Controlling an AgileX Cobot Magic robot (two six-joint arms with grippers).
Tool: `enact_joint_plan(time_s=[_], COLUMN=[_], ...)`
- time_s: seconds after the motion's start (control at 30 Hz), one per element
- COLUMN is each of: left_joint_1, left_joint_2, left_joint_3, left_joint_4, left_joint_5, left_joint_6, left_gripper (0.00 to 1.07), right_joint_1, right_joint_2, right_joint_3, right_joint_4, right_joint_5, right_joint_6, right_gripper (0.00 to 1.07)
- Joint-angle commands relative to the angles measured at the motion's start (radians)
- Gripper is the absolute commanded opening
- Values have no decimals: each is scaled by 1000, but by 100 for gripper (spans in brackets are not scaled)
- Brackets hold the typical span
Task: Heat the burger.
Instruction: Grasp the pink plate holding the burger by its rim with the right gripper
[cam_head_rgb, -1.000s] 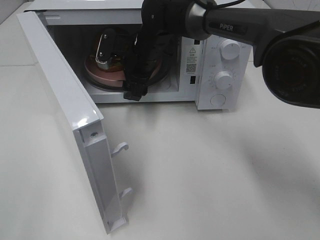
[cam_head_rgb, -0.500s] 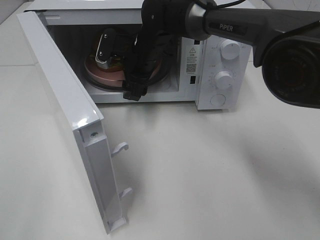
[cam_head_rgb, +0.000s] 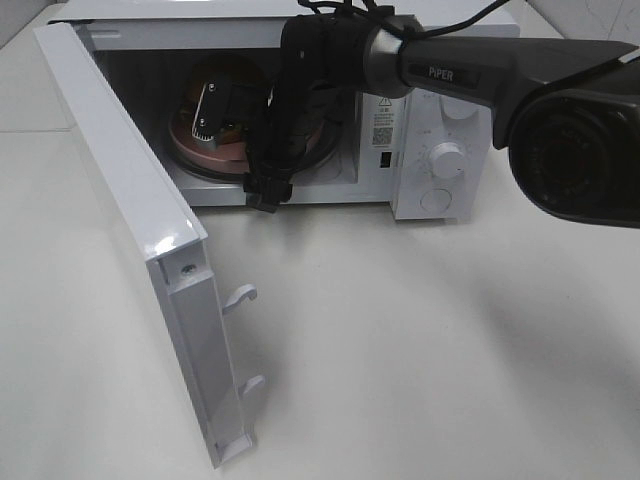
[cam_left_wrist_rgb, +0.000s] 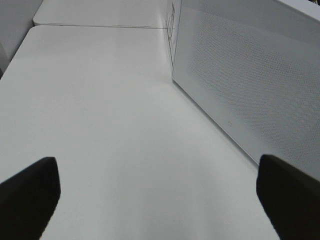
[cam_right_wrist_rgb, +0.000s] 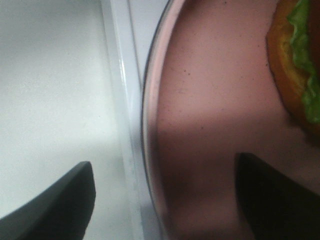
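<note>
The burger (cam_right_wrist_rgb: 295, 60) sits on a round pink plate (cam_right_wrist_rgb: 210, 100) inside the open microwave (cam_head_rgb: 440, 110); only its bun edge and green lettuce show in the right wrist view. In the exterior high view my right arm hides most of it, and the plate (cam_head_rgb: 205, 155) rests on the turntable. My right gripper (cam_right_wrist_rgb: 160, 200) is inside the cavity (cam_head_rgb: 212, 115), open. One finger (cam_right_wrist_rgb: 275, 200) hangs over the plate and the other (cam_right_wrist_rgb: 50, 200) over the microwave floor, with the plate's rim between them. My left gripper (cam_left_wrist_rgb: 160, 200) is open with nothing in it, above the table beside the microwave's side wall (cam_left_wrist_rgb: 250, 75).
The microwave door (cam_head_rgb: 130, 200) stands swung wide toward the front left, its latch hooks (cam_head_rgb: 242, 295) pointing right. Control knobs (cam_head_rgb: 447, 160) are on the right panel. White table (cam_head_rgb: 400, 350) lies in front. The right arm's dark elbow (cam_head_rgb: 580, 150) fills the upper right.
The right arm's forearm has swung a little to the left and the wrist has edged toward the cavity's front. Plate and burger stay put. The door has not moved.
</note>
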Motion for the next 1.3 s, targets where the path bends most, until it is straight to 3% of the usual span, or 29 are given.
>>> enact_joint_plan(time_s=[0.03, 0.4, 0.6, 0.67, 0.73, 0.77, 0.8, 0.83, 0.9, 0.93, 1.3], left_joint_1=[4, 4, 4, 4, 4, 4, 4, 4, 4, 4, 4], left_joint_2=[-5, -5, -5, -5, -5, -5, -5, -5, -5, -5, -5], left_joint_3=[3, 3, 3, 3, 3, 3, 3, 3, 3, 3, 3], left_joint_4=[-1, -1, -1, -1, -1, -1, -1, -1, -1, -1, -1], left_joint_5=[3, 3, 3, 3, 3, 3, 3, 3, 3, 3, 3], left_joint_6=[-2, -2, -2, -2, -2, -2, -2, -2, -2, -2, -2], left_gripper=[100, 100, 100, 100, 100, 100, 100, 100, 100, 100, 100], right_joint_1=[-4, -4, -4, -4, -4, -4, -4, -4, -4, -4, -4], right_joint_2=[12, 12, 12, 12, 12, 12, 12, 12, 12, 12, 12], right_joint_3=[0, 0, 0, 0, 0, 0, 0, 0, 0, 0, 0], right_joint_4=[10, 19, 19, 19, 19, 19, 19, 19, 19, 23, 69], right_joint_5=[15, 27, 78, 93, 95, 97, 97, 99, 100, 106, 165], right_joint_6=[5, 5, -22, -49, -54, -54, -54, -54, -54, -52, -56], right_gripper=[76, 76, 66, 45, 40, 26, 26, 15, 11, 2, 0])
